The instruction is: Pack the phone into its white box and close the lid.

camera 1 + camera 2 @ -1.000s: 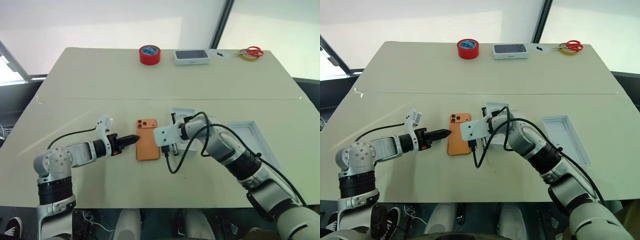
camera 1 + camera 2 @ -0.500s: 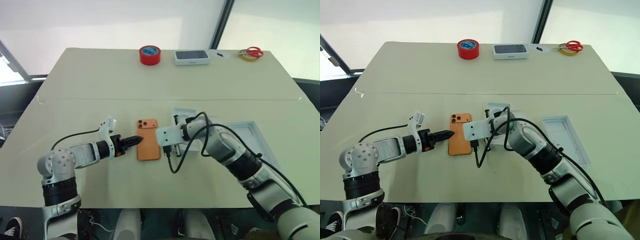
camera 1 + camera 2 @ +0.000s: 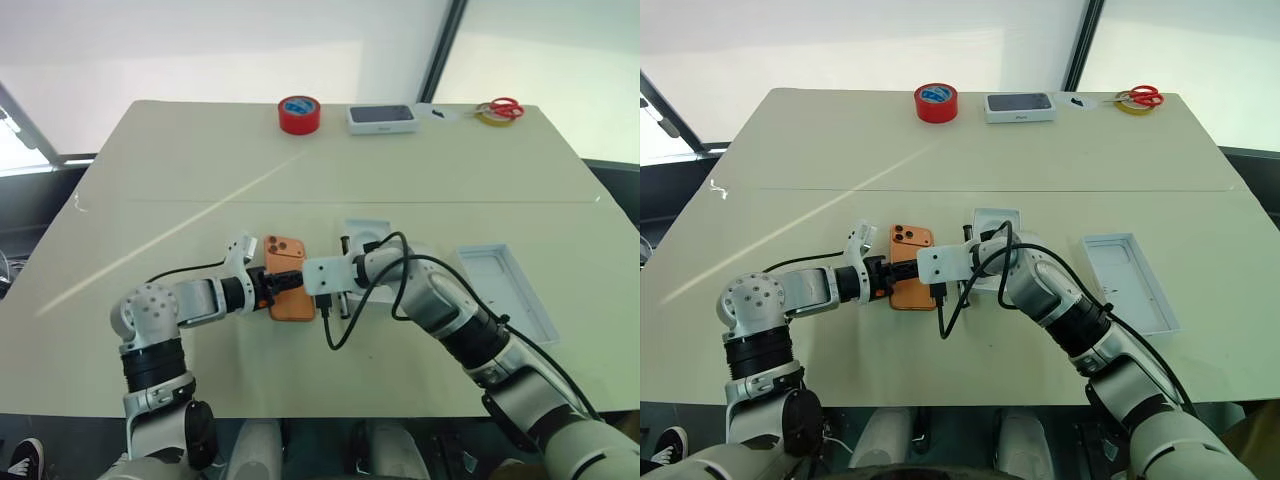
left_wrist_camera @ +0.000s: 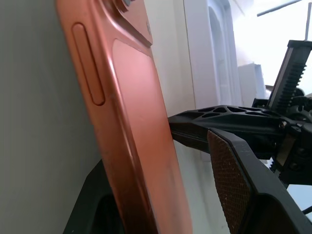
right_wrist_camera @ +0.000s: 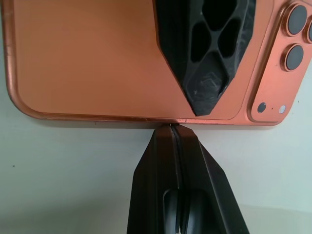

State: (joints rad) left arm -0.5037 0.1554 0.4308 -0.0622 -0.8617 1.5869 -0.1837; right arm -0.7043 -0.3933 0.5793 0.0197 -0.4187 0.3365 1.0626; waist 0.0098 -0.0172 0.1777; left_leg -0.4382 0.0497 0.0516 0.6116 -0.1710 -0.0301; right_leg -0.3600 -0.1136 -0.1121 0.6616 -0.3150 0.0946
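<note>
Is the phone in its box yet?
No. The phone lies camera-side up on the table, beside the empty white box.

no words or numbers that can be read anywhere, white box point(image 3: 381, 117) at the far table edge has a tiny dark mark on its side, too small to read, orange phone point(image 5: 92, 58) back is plain

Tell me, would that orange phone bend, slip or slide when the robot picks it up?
The phone looks like a flat, rigid slab, so it probably won't bend. Its smooth back may be slippery between the left fingers straddling its edge. Lying flat on the table, it should slide rather than roll or tip when the shut right fingers push its side.
</note>
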